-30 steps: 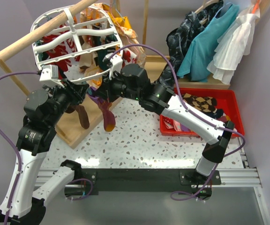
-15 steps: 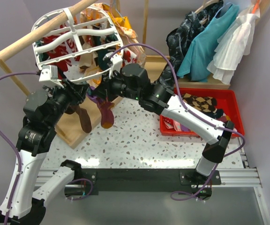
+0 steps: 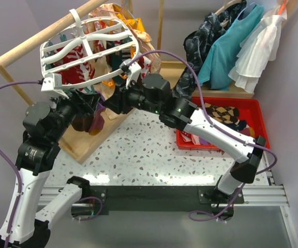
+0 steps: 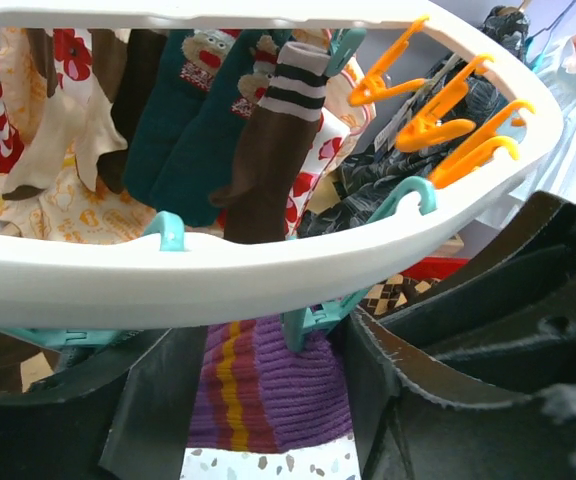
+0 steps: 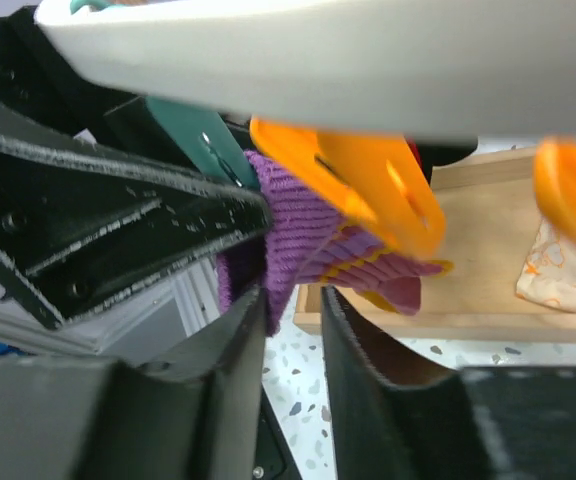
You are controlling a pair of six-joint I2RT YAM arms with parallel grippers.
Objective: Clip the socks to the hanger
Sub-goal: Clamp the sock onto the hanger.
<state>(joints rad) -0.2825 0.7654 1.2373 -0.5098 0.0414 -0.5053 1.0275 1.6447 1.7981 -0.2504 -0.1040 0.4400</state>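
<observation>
Release seems to be under way at the near rim of the hanger (image 4: 268,275). A second ago both tools were pinched nearly shut and the purple sock (image 4: 268,390) hung long over the tabletop (image 3: 154,150), its orange toe downward. Now it is gathered up short beside the left arm, and the white frame has tipped, its near rim sitting higher under the wooden rail (image 3: 35,44).

The left tool (image 4: 278,325) has opened to a moderate gap. The ribbed purple cuff fills that gap, and I cannot tell whether the fingers (image 4: 158,400) press on it. A teal clip (image 4: 313,322) overlaps the cuff's top edge just under the rim.

The right tool (image 5: 293,300) has parted only slightly. Speckled tabletop shows through the gap, and the sock lies at its tips rather than deep between them. An orange clip (image 5: 348,180) crosses in front of the sock there, so which clip bites the fabric is unclear.

My reading is that the sock has just been handed to a clip and both arms are letting go. If it stays up once the arms back off, this sock is done.

Dark teal socks (image 4: 183,130) and a brown striped sock (image 4: 268,150) already hang on the far side. More socks, argyle among them, wait in the red bin (image 3: 252,111) to the right.
</observation>
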